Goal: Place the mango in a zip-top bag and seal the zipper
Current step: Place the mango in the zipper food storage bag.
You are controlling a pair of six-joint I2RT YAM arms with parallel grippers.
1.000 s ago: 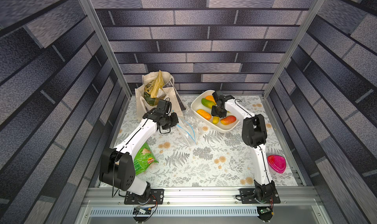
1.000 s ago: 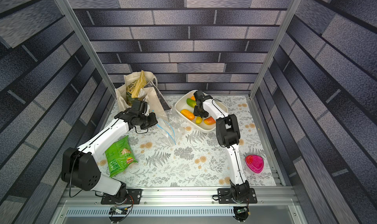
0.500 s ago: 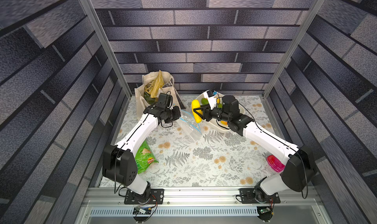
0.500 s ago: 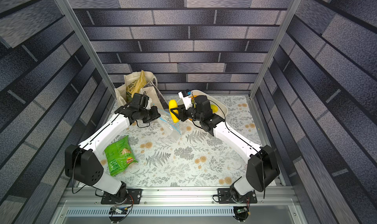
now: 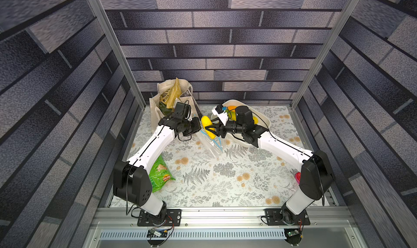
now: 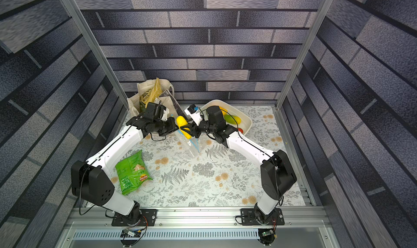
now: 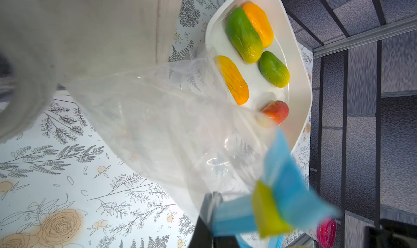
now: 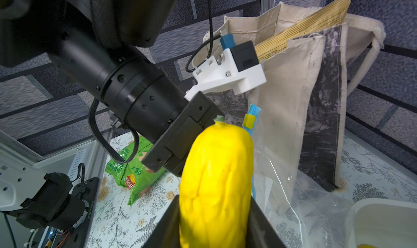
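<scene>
While the left gripper (image 5: pixel 199 129) is clamped on the light-blue zipper strip (image 8: pixel 254 111) of the clear crinkly zip-top bag (image 5: pixel 213 146), the right gripper (image 8: pixel 215 222) grips the long yellow mango (image 8: pixel 216 167) — raised close by the bag's mouth, both just beside the white oval tub (image 5: pixel 265 122).
</scene>
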